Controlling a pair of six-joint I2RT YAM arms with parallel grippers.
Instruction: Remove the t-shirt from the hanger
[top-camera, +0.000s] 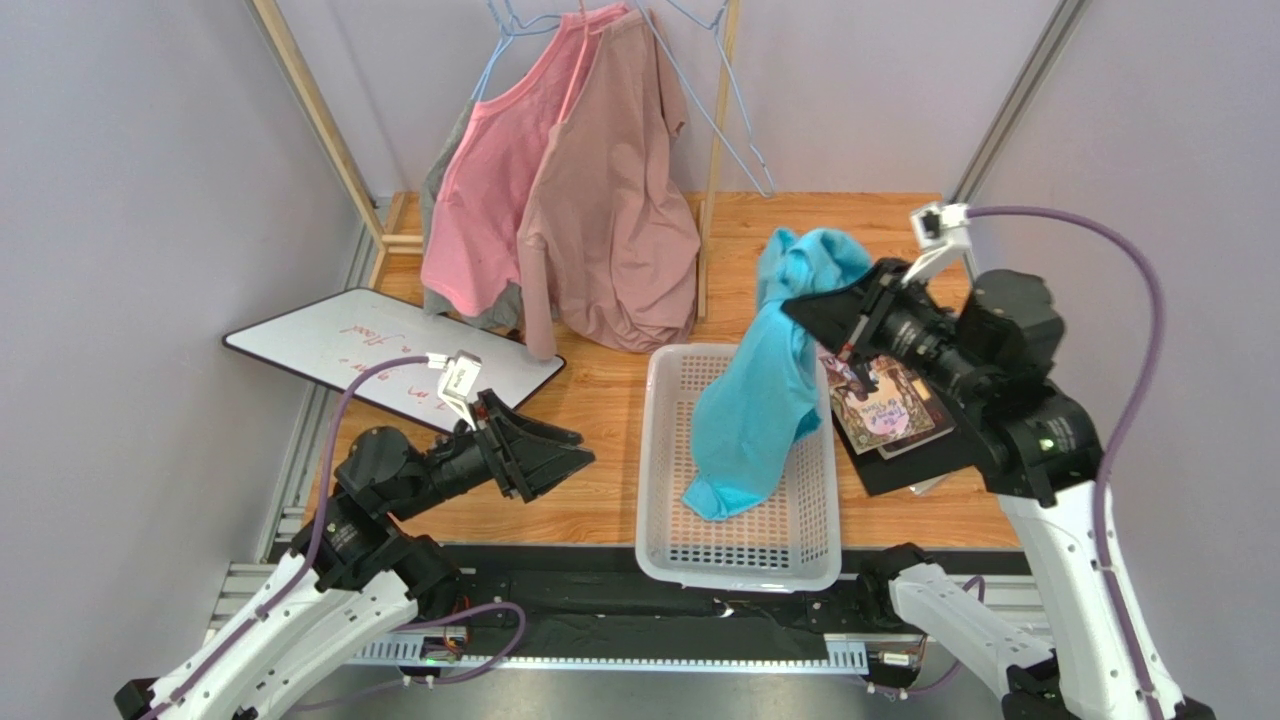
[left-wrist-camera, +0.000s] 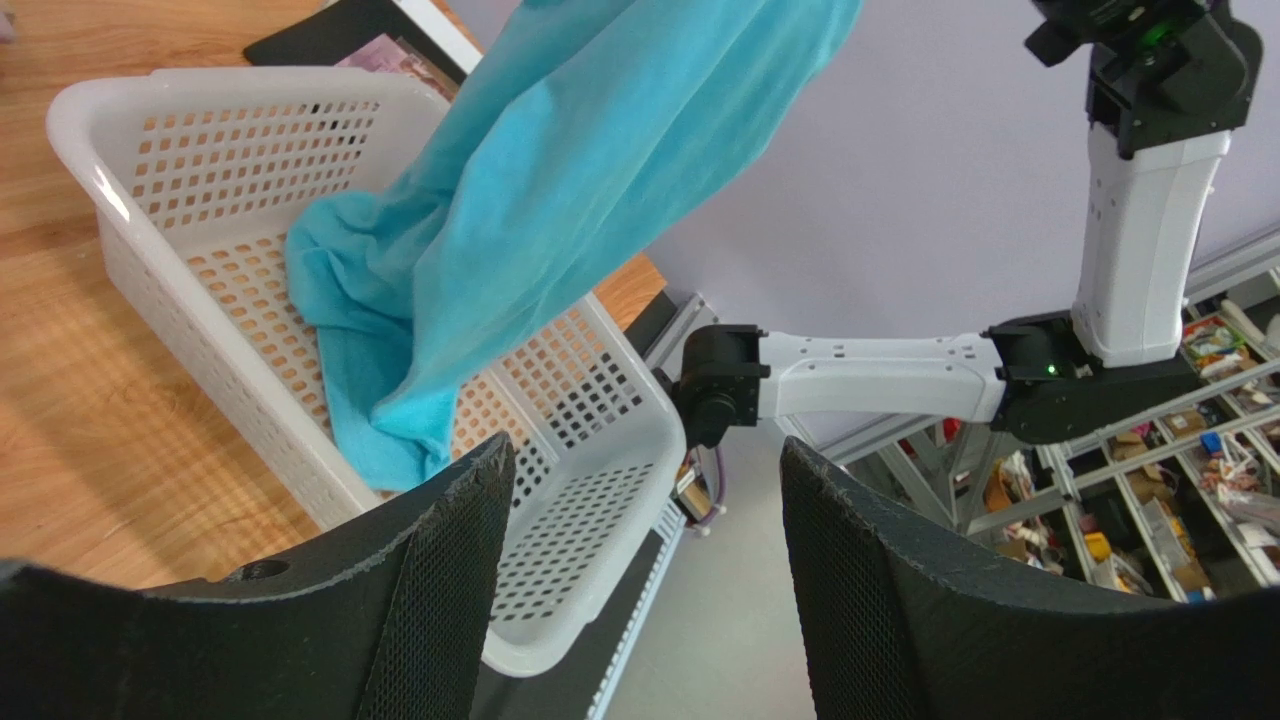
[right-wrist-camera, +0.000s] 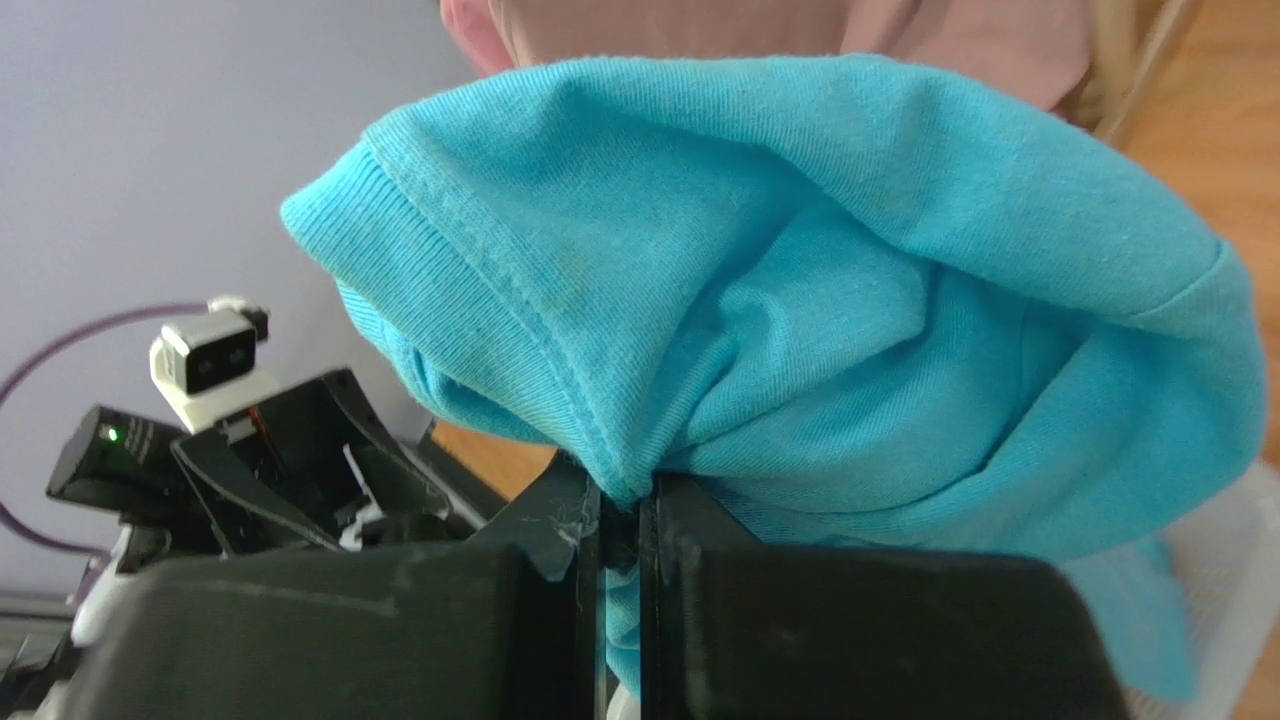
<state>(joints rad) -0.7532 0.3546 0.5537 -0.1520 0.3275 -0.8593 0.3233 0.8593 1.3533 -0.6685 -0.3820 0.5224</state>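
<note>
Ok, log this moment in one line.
right gripper shut on t-shirt | its lower end in basket | left gripper open | hanger bare

Your overhead view is bright and evenly lit from above, with only faint, soft-edged shadows on the wooden table (top-camera: 601, 480) beside the white basket (top-camera: 736, 567) and no harsh glare. In your left wrist view the left gripper (left-wrist-camera: 646, 450) sits dark and slightly soft at the bottom edge, and the shelves (left-wrist-camera: 1195, 495) at far right are blurred. In your right wrist view the t-shirt (right-wrist-camera: 842, 300) is sharp enough to show its knit, while the wall (right-wrist-camera: 150, 150) behind reads pale and featureless.
</note>
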